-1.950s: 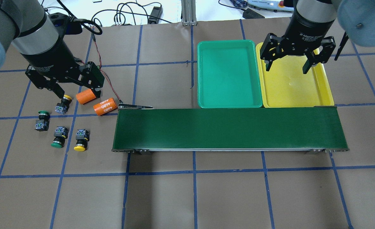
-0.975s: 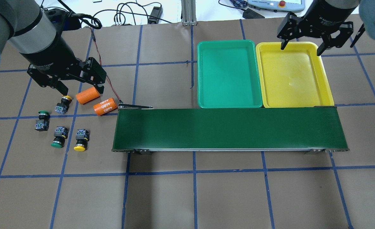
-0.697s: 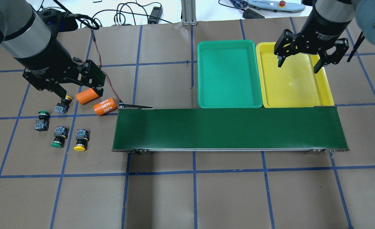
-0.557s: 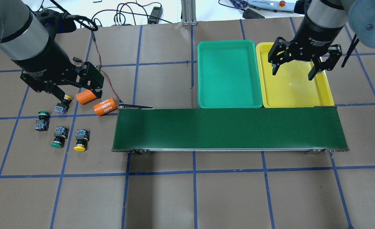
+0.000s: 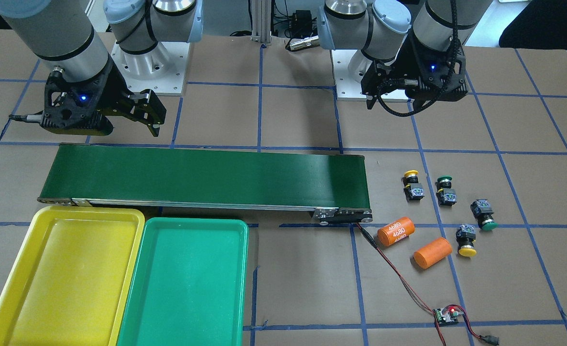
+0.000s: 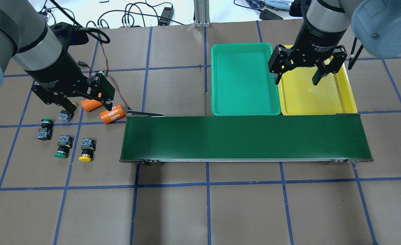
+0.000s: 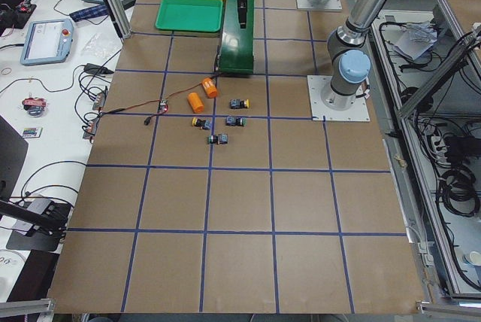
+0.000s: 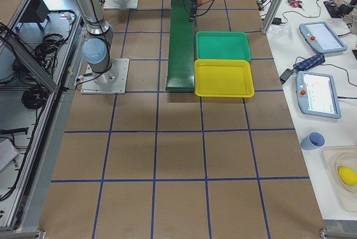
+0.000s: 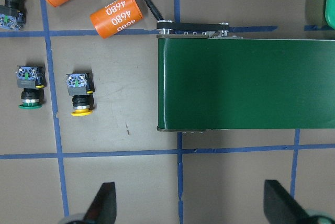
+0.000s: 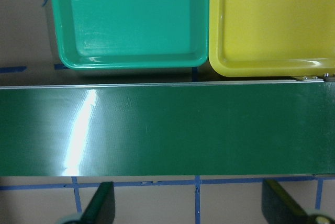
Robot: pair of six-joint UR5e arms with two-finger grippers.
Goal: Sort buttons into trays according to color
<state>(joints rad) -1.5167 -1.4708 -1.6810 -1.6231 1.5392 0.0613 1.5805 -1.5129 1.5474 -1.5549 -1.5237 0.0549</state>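
Four buttons lie on the table's left in the overhead view: a yellow-capped one [image 6: 66, 115] partly hidden by my left gripper, a green-capped one [image 6: 45, 128], another green-capped one [image 6: 63, 147] and a yellow-capped one [image 6: 86, 149]. My left gripper [image 6: 84, 102] is open and empty, above the belt's left end. The left wrist view shows three buttons [image 9: 79, 93]. The green tray [image 6: 244, 112] and yellow tray [image 6: 322, 110] stand side by side behind the belt, both without buttons. My right gripper [image 6: 296, 80] is open and empty above the line where the trays meet.
A long dark green conveyor belt [image 6: 244, 137] runs across the middle, in front of the trays. Two orange cylinders [image 6: 112, 114], one marked 4680, lie by its left end. A red-black wire leads to a small circuit board [image 5: 445, 315]. Cables lie beyond the table's far edge.
My right gripper swung out to the right, then back left. My left gripper shifted slightly right and now partly hides the far yellow button's cap in the overhead view. Both stay open.
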